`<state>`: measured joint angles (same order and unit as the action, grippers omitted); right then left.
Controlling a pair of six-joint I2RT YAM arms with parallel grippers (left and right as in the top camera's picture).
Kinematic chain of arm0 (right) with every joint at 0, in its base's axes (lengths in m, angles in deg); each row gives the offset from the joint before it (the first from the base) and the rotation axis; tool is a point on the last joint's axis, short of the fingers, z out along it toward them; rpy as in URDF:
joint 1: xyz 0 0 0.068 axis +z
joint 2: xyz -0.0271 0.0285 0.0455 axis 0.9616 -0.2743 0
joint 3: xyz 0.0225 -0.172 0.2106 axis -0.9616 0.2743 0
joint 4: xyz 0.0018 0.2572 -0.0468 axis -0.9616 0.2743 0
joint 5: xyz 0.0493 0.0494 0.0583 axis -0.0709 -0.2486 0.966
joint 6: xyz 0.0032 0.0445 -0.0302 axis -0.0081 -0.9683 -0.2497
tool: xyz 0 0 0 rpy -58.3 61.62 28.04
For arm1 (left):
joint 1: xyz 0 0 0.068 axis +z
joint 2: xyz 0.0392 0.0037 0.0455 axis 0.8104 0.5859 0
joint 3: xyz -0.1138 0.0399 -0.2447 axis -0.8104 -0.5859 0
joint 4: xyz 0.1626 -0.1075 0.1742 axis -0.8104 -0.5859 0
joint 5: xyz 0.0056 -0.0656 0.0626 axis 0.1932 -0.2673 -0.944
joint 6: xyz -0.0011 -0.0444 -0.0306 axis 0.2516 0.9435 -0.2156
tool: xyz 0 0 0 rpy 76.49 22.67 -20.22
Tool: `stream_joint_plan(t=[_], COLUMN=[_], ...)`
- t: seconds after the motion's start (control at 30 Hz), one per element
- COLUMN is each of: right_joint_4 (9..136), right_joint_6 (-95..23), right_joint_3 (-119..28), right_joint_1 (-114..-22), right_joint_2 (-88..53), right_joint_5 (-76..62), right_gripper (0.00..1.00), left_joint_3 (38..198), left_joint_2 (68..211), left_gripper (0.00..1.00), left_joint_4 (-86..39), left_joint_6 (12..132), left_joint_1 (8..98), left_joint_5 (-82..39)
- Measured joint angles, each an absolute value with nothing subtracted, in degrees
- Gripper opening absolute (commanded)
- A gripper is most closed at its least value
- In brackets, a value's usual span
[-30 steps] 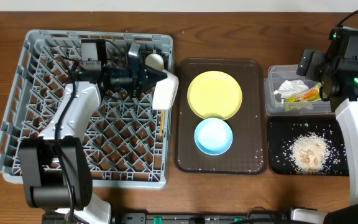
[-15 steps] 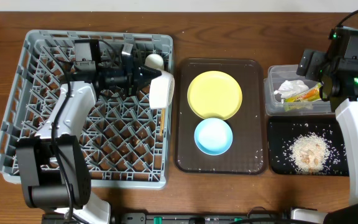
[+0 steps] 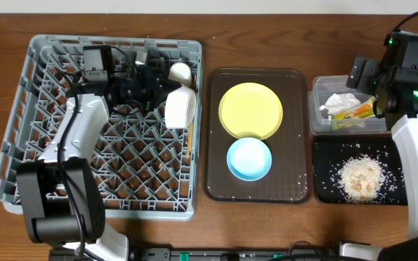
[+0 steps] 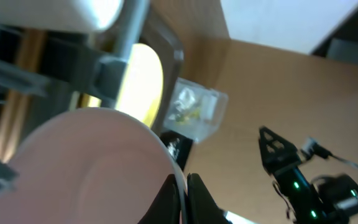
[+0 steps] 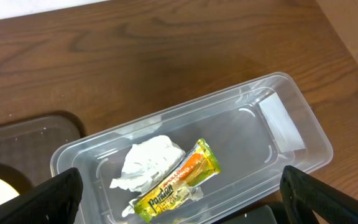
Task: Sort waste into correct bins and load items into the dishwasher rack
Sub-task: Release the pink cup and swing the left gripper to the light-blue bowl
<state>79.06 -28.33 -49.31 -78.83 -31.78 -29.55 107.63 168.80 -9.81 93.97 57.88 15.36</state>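
My left gripper [image 3: 160,88] is shut on the rim of a cream cup [image 3: 179,109] and holds it over the right side of the grey dishwasher rack [image 3: 42,156]; the cup fills the left wrist view [image 4: 86,168], fingers pinching its rim [image 4: 184,199]. A second cream cup [image 3: 181,72] sits in the rack's far right corner. Chopsticks [image 3: 189,143] lie along the rack's right edge. The yellow plate [image 3: 250,109] and blue bowl [image 3: 250,159] rest on the brown tray [image 3: 296,190]. My right gripper [image 5: 179,186] is open above the clear tub [image 5: 272,134], which holds the tissue [image 5: 148,162] and snack wrapper [image 5: 182,177].
The black tray [image 3: 324,156] at the front right holds rice crumbs [image 3: 359,177]. The clear tub [image 3: 319,123] stands just behind it. Bare wooden table surrounds the rack and trays.
My left gripper has drawn back to the left with the cream cup, carrying it from the rack's right edge further over the rack. The right arm has not moved.
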Motion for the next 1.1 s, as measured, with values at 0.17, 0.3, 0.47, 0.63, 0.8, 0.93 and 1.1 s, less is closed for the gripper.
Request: stream_joint_plan(t=[0.17, 0.3, 0.47, 0.63, 0.8, 0.93, 1.1], right_joint_4=[79.06, 79.06, 79.06, 79.06, 79.06, 79.06, 79.06], right_joint_6=[-28.33, -28.33, -28.33, -28.33, -28.33, -28.33, -28.33], right_joint_3=[-49.31, -49.31, -49.31, -49.31, -49.31, -49.31, -49.31], right_joint_1=[-78.83, -78.83, -78.83, -78.83, -78.83, -78.83, -78.83], right_joint_2=[-31.78, -31.78, -31.78, -31.78, -31.78, -31.78, -31.78], right_joint_5=[-29.55, -29.55, -29.55, -29.55, -29.55, -29.55, -29.55], right_gripper=[0.99, 0.99, 0.99, 0.99, 0.99, 0.99, 0.99], left_joint_3=[107.63, 107.41, 106.84, 107.24, 109.03, 109.90, 110.54], left_joint_2=[168.80, 169.57, 170.03, 169.94, 166.36, 159.10, 151.08], left_gripper=[0.17, 0.65, 0.78, 0.81, 0.85, 0.85, 0.54], left_joint_4=[-9.46, -8.45, -6.88, -5.87, -6.35, -9.63, -17.87], left_joint_6=[93.97, 92.74, 92.46, 92.68, 92.68, 91.87, 87.47], left_joint_1=[57.90, 57.90, 58.95, 60.37, 60.90, 60.74, 57.66], left_joint_5=[12.78, 8.36, 5.61, 4.60, 1.56, -3.94, -12.14])
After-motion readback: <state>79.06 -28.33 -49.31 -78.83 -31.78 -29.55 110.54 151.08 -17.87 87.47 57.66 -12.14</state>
